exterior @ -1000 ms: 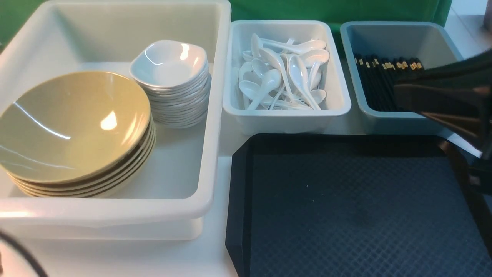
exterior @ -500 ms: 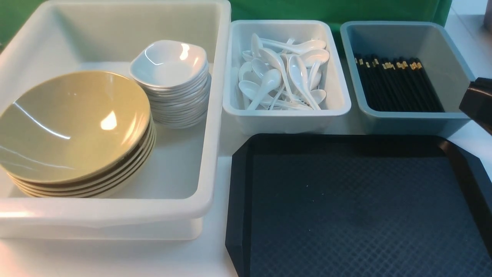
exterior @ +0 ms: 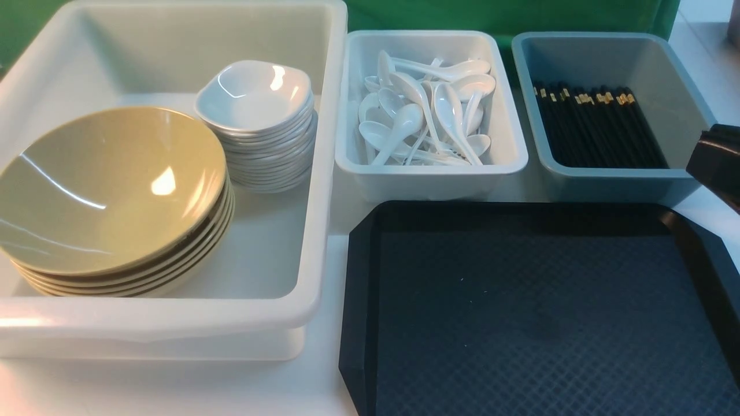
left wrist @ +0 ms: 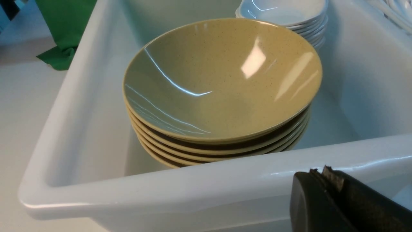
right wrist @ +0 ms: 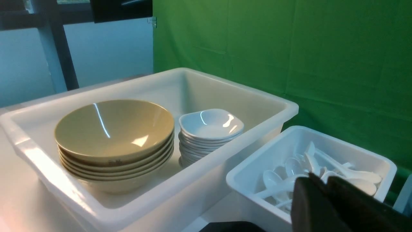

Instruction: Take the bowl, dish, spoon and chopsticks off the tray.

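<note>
The bowl [exterior: 110,188] tops its stack in the large bin [exterior: 324,173], with the dish [exterior: 253,95] stack behind. Spoons [exterior: 425,112] fill the middle bin [exterior: 430,173]; chopsticks [exterior: 595,124] lie in the grey-blue bin [exterior: 613,182]. The tray [exterior: 358,271] carries nothing. Both grippers, left [left wrist: 325,174] and right [right wrist: 322,183], appear closed and empty. The task looks complete; recommended: retract clear of the bin rims.

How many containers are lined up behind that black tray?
2: a white bin of spoons on the left and a grey-blue bin of chopsticks on the right.
</note>
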Controlling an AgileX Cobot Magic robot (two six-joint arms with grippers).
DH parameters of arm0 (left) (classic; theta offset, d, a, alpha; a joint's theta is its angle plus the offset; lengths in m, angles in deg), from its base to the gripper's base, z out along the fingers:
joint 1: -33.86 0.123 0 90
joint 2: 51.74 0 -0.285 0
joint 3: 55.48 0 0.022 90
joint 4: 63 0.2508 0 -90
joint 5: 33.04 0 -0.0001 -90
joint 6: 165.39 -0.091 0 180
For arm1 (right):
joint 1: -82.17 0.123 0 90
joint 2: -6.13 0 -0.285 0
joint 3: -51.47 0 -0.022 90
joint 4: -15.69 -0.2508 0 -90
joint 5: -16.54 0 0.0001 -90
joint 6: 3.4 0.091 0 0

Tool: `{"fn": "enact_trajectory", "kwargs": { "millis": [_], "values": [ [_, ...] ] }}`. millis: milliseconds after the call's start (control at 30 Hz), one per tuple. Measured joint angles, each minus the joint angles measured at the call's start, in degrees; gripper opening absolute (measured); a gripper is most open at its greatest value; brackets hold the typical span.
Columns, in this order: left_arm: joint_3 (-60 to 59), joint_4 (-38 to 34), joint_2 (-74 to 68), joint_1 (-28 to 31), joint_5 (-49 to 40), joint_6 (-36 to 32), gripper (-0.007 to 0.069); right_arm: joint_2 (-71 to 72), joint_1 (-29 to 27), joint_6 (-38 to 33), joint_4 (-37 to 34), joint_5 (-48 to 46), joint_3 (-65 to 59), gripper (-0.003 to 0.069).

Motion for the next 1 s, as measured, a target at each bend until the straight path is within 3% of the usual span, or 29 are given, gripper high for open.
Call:
{"fn": "enact_trajectory", "kwargs": {
  "millis": [400, 533, 667, 700, 767, 833, 1000],
  "values": [
    [0.0, 0.0, 0.0, 0.0, 0.0, 0.0, -0.0010, 0.6, -0.1, 1.3, -0.2, 6.1, -2.7, 0.0071],
    [0.0, -0.1, 0.0, 0.0, 0.0, 0.0, -0.0010, 6.1, -2.9, 2.5, 0.0, 11.8, -11.7, 0.0032],
    [0.0, -0.2, 0.0, 0.0, 0.0, 0.0, -0.0010, 13.9, -10.5, 8.9, 6.4, 12.9, -20.2, 0.0032],
    [0.0, -0.2, 0.0, 0.0, 0.0, 0.0, -0.0010, 18.2, -14.8, 13.9, 12.9, 12.6, -24.4, 0.0032],
    [0.0, -0.2, 0.0, 0.0, 0.0, 0.0, -0.0010, 20.4, -17.6, 16.8, 16.8, 11.7, -26.3, 0.0032],
    [0.0, -0.2, 0.0, 0.0, 0.0, 0.0, -0.0010, 25.6, -24.9, 25.1, 25.2, 6.7, -30.1, 0.0032],
    [0.0, -0.2, 0.0, 0.0, 0.0, 0.0, -0.0010, 30.9, -32.8, 31.6, 30.0, -0.4, -34.6, 0.0032]
  ]
}}
